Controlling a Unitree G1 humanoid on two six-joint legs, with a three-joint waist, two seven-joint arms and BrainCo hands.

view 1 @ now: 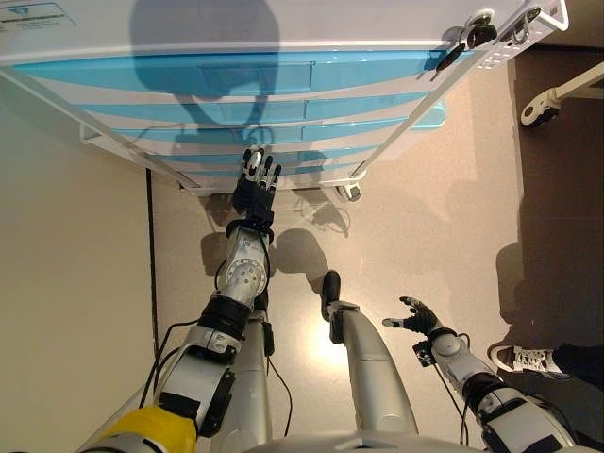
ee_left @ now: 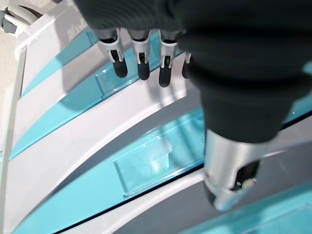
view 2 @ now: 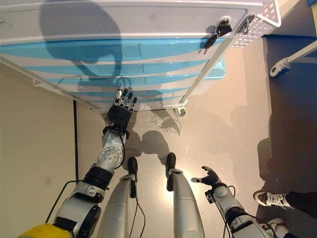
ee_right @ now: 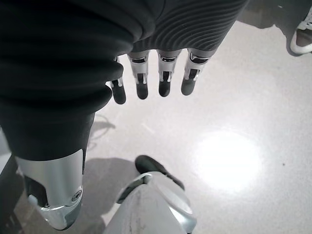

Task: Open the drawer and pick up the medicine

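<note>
A white drawer unit (view 1: pixel 236 38) with several translucent blue drawer fronts (view 1: pixel 208 75) stands before me, all drawers closed. My left hand (view 1: pixel 255 184) reaches up to the lower drawers with straight fingers (ee_left: pixel 141 61), fingertips close to a blue front (ee_left: pixel 97 83), holding nothing. My right hand (view 1: pixel 415 316) hangs low at the right over the floor, fingers (ee_right: pixel 163 78) relaxed and empty. No medicine is visible; the drawers' contents are hidden.
The unit rests on small casters (view 1: pixel 351 192) on a beige floor. Keys (view 1: pixel 472 38) hang at its top right corner. A white frame with a wheel (view 1: pixel 543 109) is at the far right. A person's shoe (view 1: pixel 524 359) is at the lower right.
</note>
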